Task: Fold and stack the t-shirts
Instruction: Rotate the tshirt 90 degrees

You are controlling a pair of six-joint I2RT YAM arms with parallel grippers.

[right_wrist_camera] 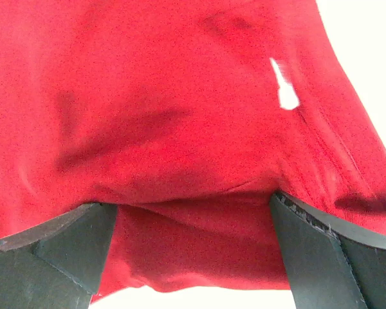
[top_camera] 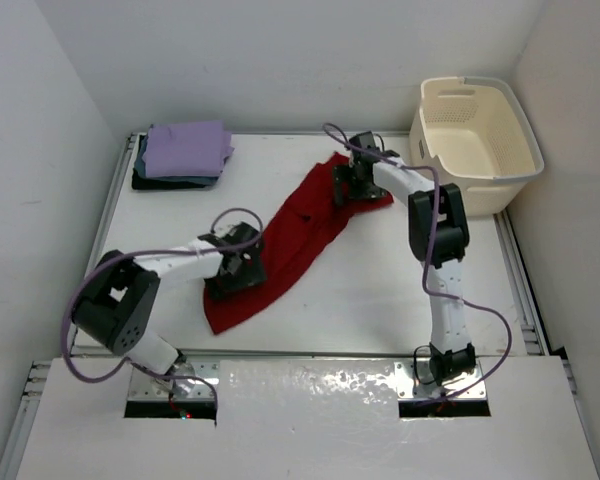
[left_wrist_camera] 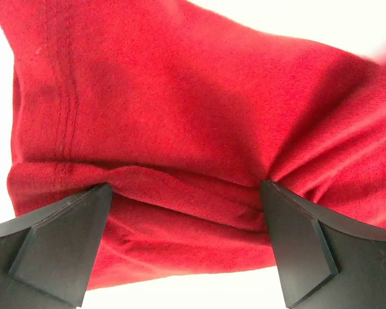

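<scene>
The left gripper (top_camera: 235, 268) stands wide over the near end of the red shirt (top_camera: 305, 225), cloth bunched between its jaws. The shirt runs diagonally across the worktop (top_camera: 380, 290), near-left to far-right, where the right gripper (top_camera: 355, 180), equally wide, straddles its far end. Beyond: folded stack (top_camera: 185, 150) far left, purple on top; basket (top_camera: 480, 160) far right, seemingly empty.

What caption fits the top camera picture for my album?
Left gripper and right gripper, both open, at opposite ends of the red t-shirt.
</scene>
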